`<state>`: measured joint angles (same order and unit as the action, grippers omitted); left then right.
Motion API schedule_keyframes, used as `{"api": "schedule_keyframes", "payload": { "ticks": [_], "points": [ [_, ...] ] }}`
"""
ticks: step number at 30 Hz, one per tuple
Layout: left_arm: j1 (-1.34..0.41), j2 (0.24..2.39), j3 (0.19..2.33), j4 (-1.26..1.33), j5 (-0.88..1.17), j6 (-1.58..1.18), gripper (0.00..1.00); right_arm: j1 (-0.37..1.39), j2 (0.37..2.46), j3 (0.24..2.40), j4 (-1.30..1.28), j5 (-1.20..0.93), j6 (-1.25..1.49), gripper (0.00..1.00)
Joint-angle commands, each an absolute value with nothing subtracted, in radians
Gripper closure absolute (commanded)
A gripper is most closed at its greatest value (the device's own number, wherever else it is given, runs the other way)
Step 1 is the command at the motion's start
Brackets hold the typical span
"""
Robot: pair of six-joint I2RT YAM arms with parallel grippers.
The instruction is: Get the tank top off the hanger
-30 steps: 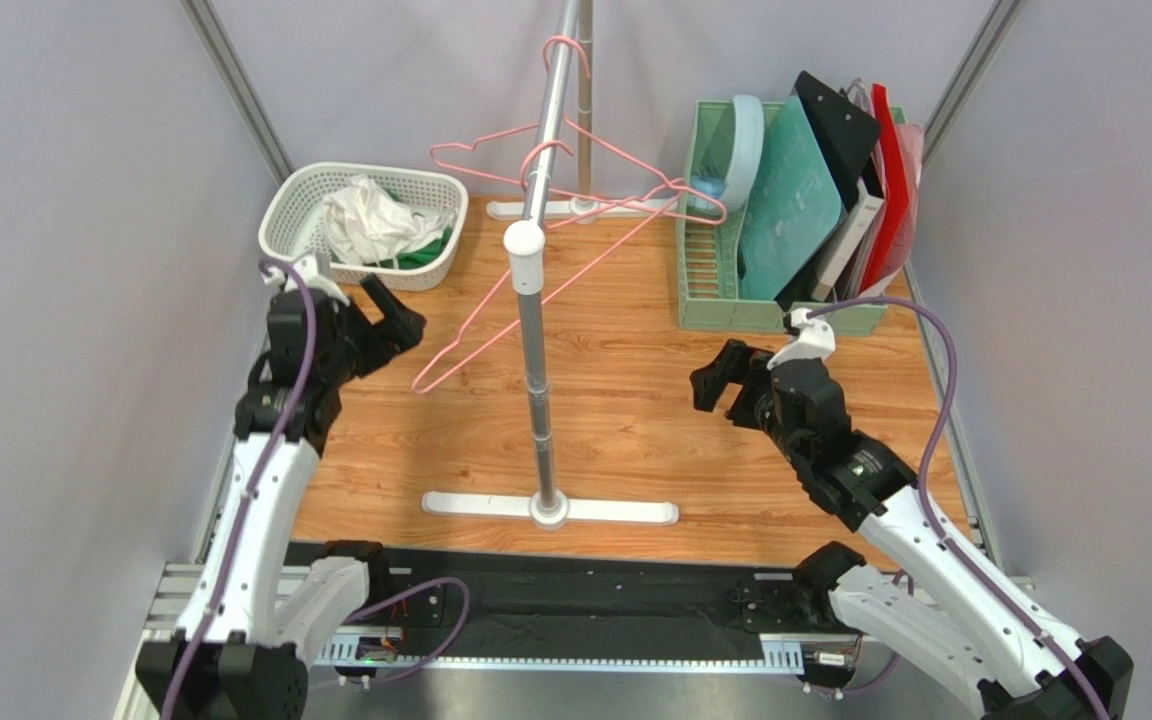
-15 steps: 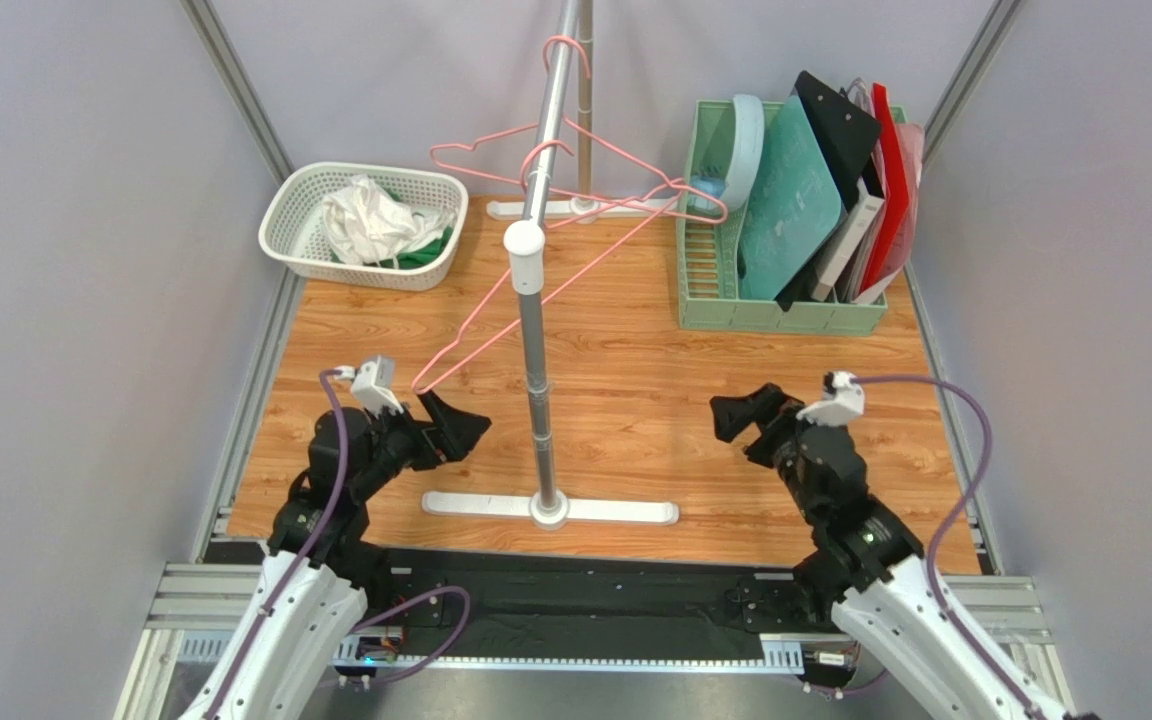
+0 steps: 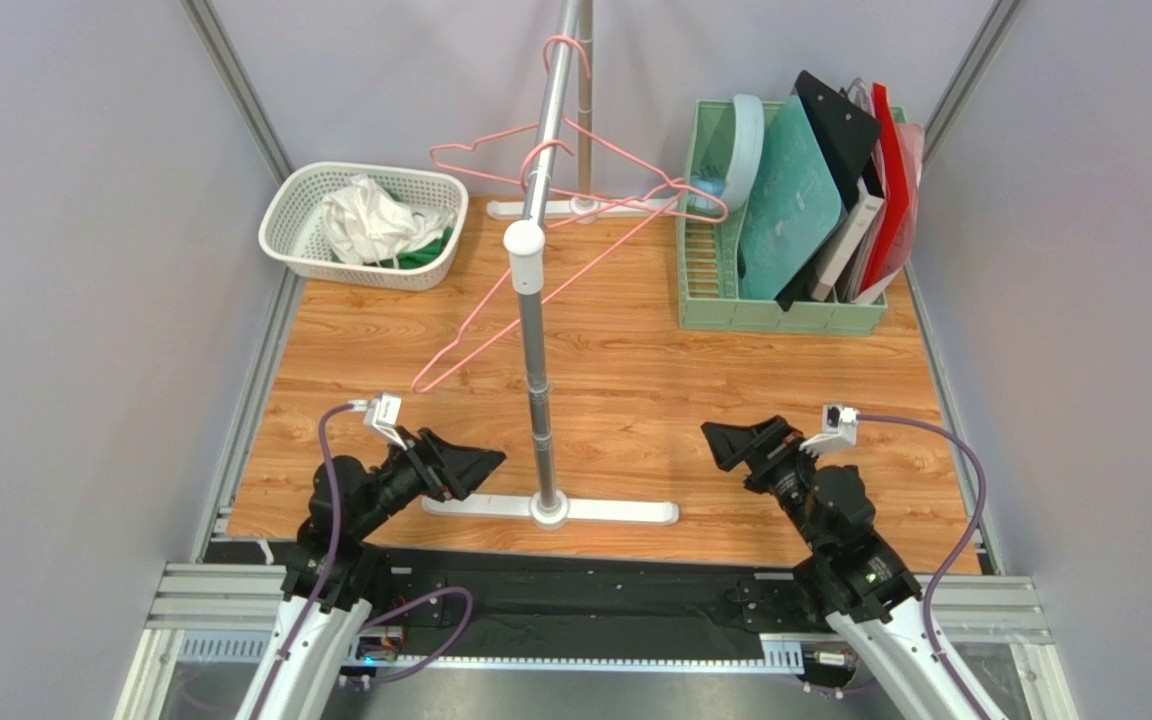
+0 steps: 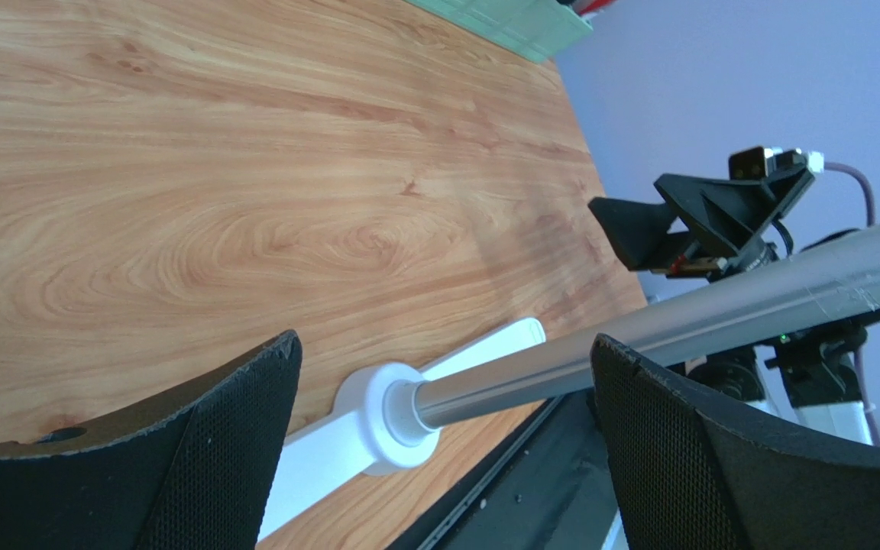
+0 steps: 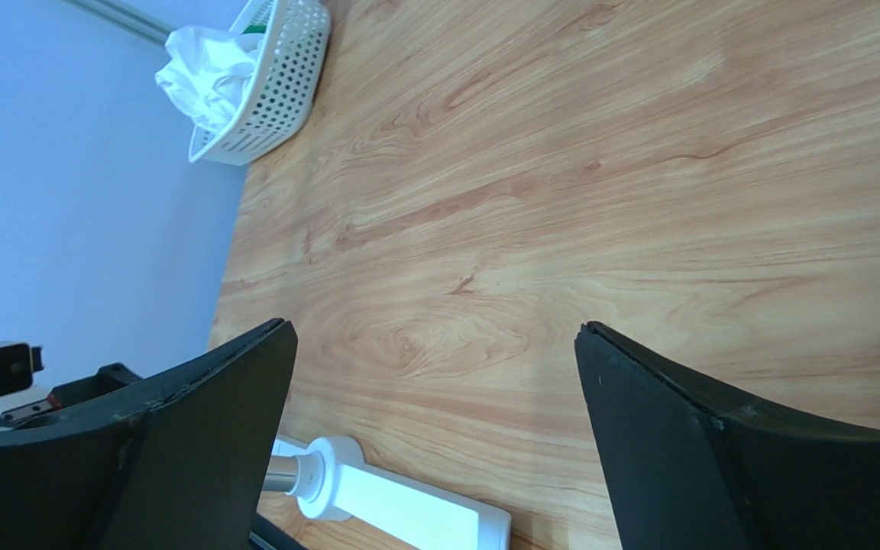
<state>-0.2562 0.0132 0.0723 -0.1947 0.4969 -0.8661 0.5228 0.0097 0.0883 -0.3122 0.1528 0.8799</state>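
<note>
A white tank top (image 3: 372,219) lies crumpled in the white basket (image 3: 294,198) at the back left, over something green; it also shows in the right wrist view (image 5: 206,78). Pink wire hangers (image 3: 537,248) hang bare on the metal rail (image 3: 549,128). My left gripper (image 3: 459,459) is open and empty, low near the front left of the table, with the rack pole (image 4: 640,332) between its fingers in the left wrist view. My right gripper (image 3: 748,446) is open and empty near the front right.
The rack's white foot (image 3: 552,510) lies across the front of the wooden table (image 3: 642,375), its pole (image 3: 537,390) rising between my arms. A green file holder (image 3: 755,285) with folders stands at the back right. Grey walls close in both sides.
Both arms have drawn back toward the near edge and lowered. The left gripper left the basket area; the right gripper pulled back from mid-table. Both stay open and empty.
</note>
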Motion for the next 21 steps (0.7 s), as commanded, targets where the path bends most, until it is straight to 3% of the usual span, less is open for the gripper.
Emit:
{"api": "schedule_keyframes", "payload": {
  "ticks": [1, 9, 21],
  "points": [
    [-0.265, -0.116, -0.025, -0.196, 0.580, -0.842, 0.01, 0.526, -0.057, -0.074, -0.265, 0.078, 0.887, 0.00],
    [-0.265, -0.120, -0.023, -0.316, 0.473, -0.773, 0.01, 0.525, -0.043, -0.077, -0.285, 0.081, 0.876, 0.00],
    [-0.265, -0.127, -0.025, -0.341, 0.480, -0.773, 0.01, 0.525, -0.037, -0.077, -0.325, 0.138, 0.914, 0.00]
  ]
}}
